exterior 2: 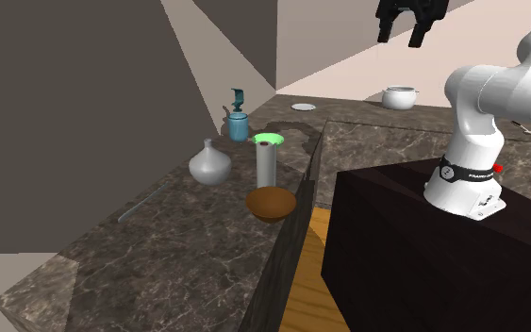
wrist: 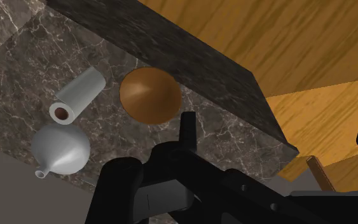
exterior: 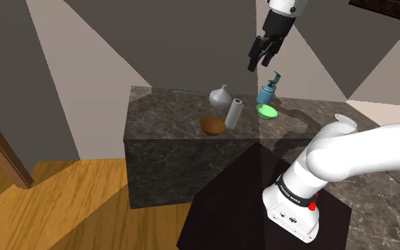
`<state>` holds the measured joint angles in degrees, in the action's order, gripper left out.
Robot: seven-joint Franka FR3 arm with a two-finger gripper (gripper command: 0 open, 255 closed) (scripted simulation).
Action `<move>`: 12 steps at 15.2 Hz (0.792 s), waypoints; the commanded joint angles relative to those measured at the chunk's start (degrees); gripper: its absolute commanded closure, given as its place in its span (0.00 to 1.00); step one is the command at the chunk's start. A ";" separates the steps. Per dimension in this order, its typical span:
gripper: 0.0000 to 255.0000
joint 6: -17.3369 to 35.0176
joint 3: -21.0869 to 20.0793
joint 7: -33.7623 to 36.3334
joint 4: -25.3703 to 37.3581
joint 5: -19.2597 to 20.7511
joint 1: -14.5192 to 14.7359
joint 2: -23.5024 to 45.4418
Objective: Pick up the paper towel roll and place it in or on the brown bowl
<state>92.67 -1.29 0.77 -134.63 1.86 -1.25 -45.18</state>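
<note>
The paper towel roll (exterior: 234, 113) (exterior 2: 266, 165) (wrist: 77, 95) is a pale grey cylinder standing upright on the dark marble counter (exterior: 163, 121). The brown bowl (exterior: 212, 125) (exterior 2: 271, 203) (wrist: 149, 95) sits right beside it, near the counter's front edge. My black gripper (exterior: 260, 60) (exterior 2: 401, 36) (wrist: 277, 121) hangs high above the counter, well clear of both. Its fingers stand apart and open, with nothing between them.
A grey vase (exterior: 221, 97) (exterior 2: 210, 163) (wrist: 60, 148) stands just behind the roll. A blue soap dispenser (exterior: 268, 91) (exterior 2: 238, 121) and a green dish (exterior: 267, 111) (exterior 2: 269, 139) lie further along. A white bowl (exterior 2: 400, 96) sits on the far counter. Wooden floor (exterior: 63, 206) lies below the counter edge.
</note>
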 commanded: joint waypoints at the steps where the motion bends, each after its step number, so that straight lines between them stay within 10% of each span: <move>1: 0.00 0.00 0.00 0.00 0.00 0.00 0.00 0.00; 12: 0.00 18.74 9.89 -8.84 -8.80 5.95 -4.11 8.11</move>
<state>109.27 7.90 -7.54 -143.17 7.49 -5.16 -38.68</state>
